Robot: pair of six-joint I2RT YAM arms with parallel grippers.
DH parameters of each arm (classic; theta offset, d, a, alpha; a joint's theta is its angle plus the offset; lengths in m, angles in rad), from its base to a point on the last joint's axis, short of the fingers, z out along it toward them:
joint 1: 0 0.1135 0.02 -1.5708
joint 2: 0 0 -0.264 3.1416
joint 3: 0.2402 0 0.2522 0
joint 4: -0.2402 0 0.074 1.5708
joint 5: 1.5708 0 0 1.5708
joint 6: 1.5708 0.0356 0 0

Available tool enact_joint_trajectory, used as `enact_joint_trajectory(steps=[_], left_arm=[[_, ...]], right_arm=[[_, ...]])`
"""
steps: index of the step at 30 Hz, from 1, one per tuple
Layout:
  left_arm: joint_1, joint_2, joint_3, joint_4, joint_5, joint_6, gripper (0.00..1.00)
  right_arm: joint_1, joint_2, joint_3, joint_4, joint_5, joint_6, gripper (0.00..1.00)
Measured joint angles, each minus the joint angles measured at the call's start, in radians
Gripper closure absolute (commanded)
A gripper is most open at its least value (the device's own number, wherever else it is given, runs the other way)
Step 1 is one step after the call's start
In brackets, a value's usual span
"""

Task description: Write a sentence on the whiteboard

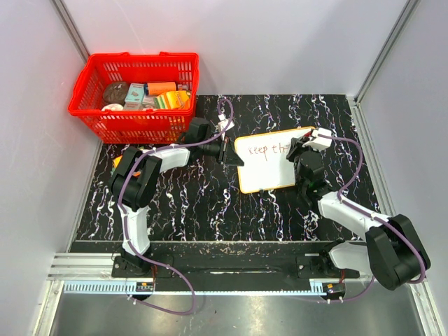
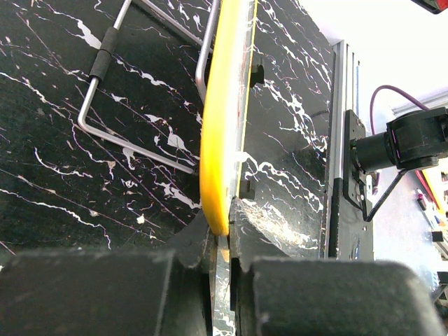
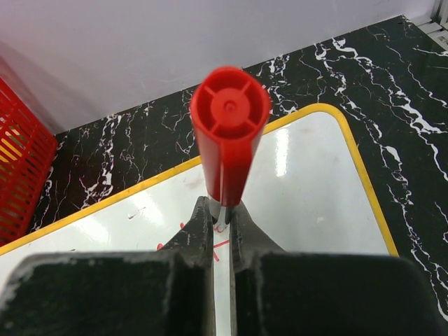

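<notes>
The whiteboard (image 1: 269, 175), white with an orange-yellow rim, lies at the middle right of the black marbled table. Thin handwritten words of the sentence (image 1: 267, 150) run along its upper part, reading "keep th". My left gripper (image 1: 228, 151) is shut on the board's left edge; the left wrist view shows its fingers (image 2: 273, 224) pinching the yellow rim (image 2: 220, 140). My right gripper (image 3: 221, 217) is shut on a red marker (image 3: 229, 133) held upright over the whiteboard (image 3: 308, 189). Red strokes (image 3: 222, 244) show below the fingers. The marker's tip is hidden.
A red basket (image 1: 133, 129) full of small packets stands at the back left, close to the left arm. A bent metal wire bar (image 2: 105, 63) shows behind the board in the left wrist view. Grey walls enclose the table on three sides.
</notes>
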Motion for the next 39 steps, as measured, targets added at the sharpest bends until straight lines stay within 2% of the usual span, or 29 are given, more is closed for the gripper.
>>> enact_joint_trajectory(steps=[39], left_arm=[[0.0, 0.0, 0.0, -0.005, -0.003, -0.002, 1.0]], right_arm=[[-0.003, -0.039, -0.035, -0.084, 0.032, 0.037, 1.0]])
